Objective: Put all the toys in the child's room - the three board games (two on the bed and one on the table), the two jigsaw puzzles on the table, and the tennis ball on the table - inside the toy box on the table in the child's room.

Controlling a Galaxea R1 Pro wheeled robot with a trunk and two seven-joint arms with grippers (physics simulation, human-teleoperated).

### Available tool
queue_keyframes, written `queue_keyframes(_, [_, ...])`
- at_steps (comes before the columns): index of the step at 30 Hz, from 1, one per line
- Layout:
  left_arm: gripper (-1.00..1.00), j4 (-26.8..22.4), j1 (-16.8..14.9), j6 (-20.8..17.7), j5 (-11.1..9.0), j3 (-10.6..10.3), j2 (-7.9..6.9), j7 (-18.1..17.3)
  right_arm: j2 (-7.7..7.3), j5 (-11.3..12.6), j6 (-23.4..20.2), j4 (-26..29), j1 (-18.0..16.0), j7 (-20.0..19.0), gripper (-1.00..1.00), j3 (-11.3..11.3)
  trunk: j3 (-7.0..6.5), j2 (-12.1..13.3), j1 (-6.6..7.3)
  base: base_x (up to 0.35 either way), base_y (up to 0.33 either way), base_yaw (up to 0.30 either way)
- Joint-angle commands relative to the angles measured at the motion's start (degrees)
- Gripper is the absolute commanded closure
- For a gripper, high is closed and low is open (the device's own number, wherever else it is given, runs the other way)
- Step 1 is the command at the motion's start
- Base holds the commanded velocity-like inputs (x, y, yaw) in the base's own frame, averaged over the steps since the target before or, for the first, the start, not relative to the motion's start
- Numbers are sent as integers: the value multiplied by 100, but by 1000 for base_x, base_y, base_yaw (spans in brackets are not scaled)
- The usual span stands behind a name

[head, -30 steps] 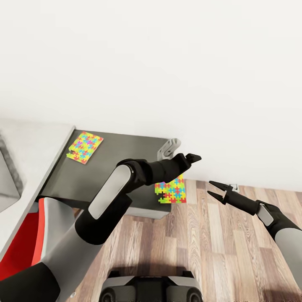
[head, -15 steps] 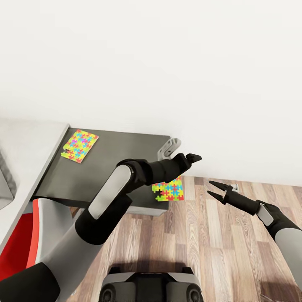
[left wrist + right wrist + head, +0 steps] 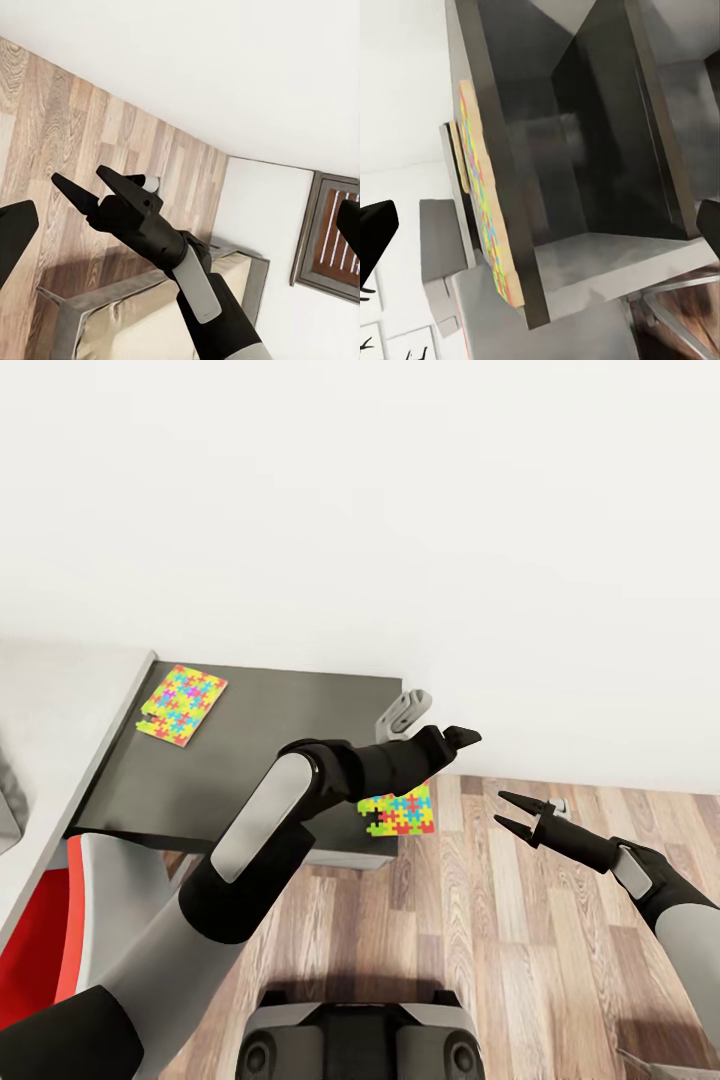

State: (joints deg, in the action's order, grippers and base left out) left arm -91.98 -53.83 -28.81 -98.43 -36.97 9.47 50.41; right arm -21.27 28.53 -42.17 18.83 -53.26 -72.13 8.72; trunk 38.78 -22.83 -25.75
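Observation:
Two jigsaw puzzles lie on a low dark grey desk (image 3: 270, 750): one (image 3: 181, 704) near its far left corner, the other (image 3: 402, 812) at its near right corner, partly hidden behind my left forearm. My left gripper (image 3: 462, 740) hovers open above that right corner, empty. Off the desk to the right, my right gripper (image 3: 512, 810) is held open over the wood floor with nothing in it, and shows again as the right gripper (image 3: 75, 175) in the left wrist view. The right wrist view takes in the desk from the side with a puzzle (image 3: 484, 217) on top.
The pale-topped table (image 3: 60, 700) adjoins the dark desk on the left, with a grey bin's corner (image 3: 10, 800) at the picture's edge. A red and grey chair (image 3: 45, 940) stands below it. A grey bracket (image 3: 405, 710) sits on my left wrist.
The whole picture has shifted: desk, puzzles and table slide left and slightly up, so the camera moved. Both arms keep the same pose and stay open.

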Motion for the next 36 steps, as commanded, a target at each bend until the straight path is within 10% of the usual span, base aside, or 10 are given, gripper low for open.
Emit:
queue_keyframes(1, [-100,-4,-4,-11,-31,4,2,41,0,12,-40,-3,-4,-5,-100,6,10,-9,-3,0,0,-19])
queue_keyframes(36, [-100,-4,-4,-11,-36,-2,4,39,78,4,-37,-3,-8,72,-100,4,158,-9,-3,0,0,-4])
